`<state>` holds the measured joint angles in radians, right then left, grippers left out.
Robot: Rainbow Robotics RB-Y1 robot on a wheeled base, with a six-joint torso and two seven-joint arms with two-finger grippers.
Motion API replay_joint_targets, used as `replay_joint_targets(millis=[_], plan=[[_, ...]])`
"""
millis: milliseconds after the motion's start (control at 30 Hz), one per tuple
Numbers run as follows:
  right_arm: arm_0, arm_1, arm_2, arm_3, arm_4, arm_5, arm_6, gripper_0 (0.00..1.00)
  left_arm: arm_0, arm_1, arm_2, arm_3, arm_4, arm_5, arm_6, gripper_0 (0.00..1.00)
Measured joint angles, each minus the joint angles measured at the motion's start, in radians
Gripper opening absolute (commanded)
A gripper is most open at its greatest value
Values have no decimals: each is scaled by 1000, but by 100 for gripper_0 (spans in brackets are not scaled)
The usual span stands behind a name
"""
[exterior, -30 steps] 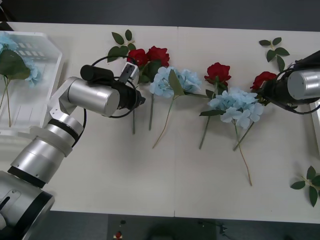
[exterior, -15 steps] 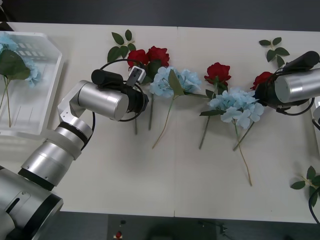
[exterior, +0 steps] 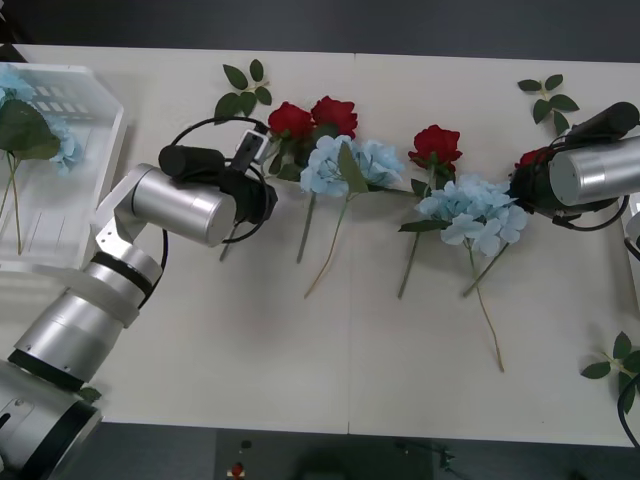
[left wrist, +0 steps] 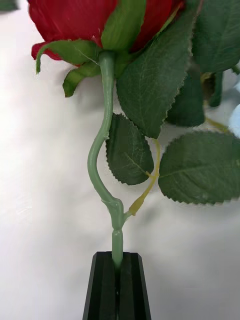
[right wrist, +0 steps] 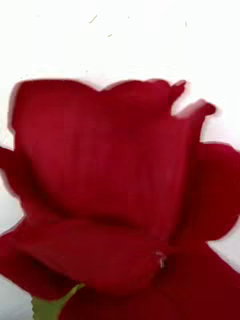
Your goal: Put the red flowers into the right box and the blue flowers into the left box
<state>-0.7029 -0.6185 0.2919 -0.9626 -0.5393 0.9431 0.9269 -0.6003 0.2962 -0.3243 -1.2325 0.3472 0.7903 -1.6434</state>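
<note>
My left gripper (exterior: 256,163) is shut on the thin green stem of a red rose (exterior: 291,118) well below its bloom; the left wrist view shows the black fingers (left wrist: 102,285) closed on that stem (left wrist: 101,150). A second rose (exterior: 338,110) lies beside it and a third (exterior: 436,143) farther right. My right arm hangs over the rightmost rose (exterior: 530,158), whose bloom (right wrist: 115,190) sits close under the wrist camera. Two blue flower clusters (exterior: 350,162) (exterior: 475,212) lie among the roses. The left box (exterior: 95,190) holds a blue flower (exterior: 65,140). The right box rim (exterior: 633,245) shows at the table's right edge.
Flowerless green leaf sprigs lie at the back left (exterior: 245,85), back right (exterior: 550,98) and front right (exterior: 615,365). Long stems (exterior: 487,320) trail toward the front of the white table (exterior: 300,350).
My left arm has pulled back to the left and the held rose's stem has swung with it, its lower end now farther left. The right arm came slightly in over the rightmost rose.
</note>
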Motion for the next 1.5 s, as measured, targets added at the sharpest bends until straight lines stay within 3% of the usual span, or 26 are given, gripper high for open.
replay_joint_targets(millis=[300, 333, 367, 433, 467, 667, 833, 1000, 1167, 1400, 1433, 1467, 1500], plan=[[0, 0, 0, 0, -3, -15, 0, 0, 282, 180, 0, -326, 34, 0, 0, 0], [0, 0, 0, 0, -7, -15, 0, 0, 307, 194, 0, -350, 34, 0, 0, 9], [0, 0, 0, 0, -11, -15, 0, 0, 331, 205, 0, -370, 34, 0, 0, 55], [0, 0, 0, 0, -16, -15, 0, 0, 363, 221, 0, -398, 37, 0, 0, 96], [0, 0, 0, 0, -18, -15, 0, 0, 372, 225, 0, -403, 41, 0, 0, 100], [0, -15, -19, -8, -109, -15, 0, 0, 358, 227, 0, -404, 62, 0, 0, 100], [0, -87, -20, -49, -167, -15, 82, 0, 301, 227, 0, -404, 77, 0, 0, 100], [0, -210, -20, -102, -253, 45, 317, 0, 231, 225, 1, -363, 78, 0, 1, 100], [0, -355, -20, -130, -356, 76, 366, 0, 176, 193, 1, -269, 78, 0, 1, 100], [0, -513, -20, -119, -433, 78, 603, 0, 124, 114, 2, -142, 52, 0, 1, 100], [0, -527, -20, -112, -434, 78, 604, 0, 121, 105, 2, -131, 48, 0, 1, 78], [0, -539, -20, -102, -433, 78, 611, 0, 118, 99, 2, -122, 44, 0, 1, 69], [0, -549, -20, -90, -430, 78, 626, 0, 118, 92, 2, -116, 39, 0, 1, 54]])
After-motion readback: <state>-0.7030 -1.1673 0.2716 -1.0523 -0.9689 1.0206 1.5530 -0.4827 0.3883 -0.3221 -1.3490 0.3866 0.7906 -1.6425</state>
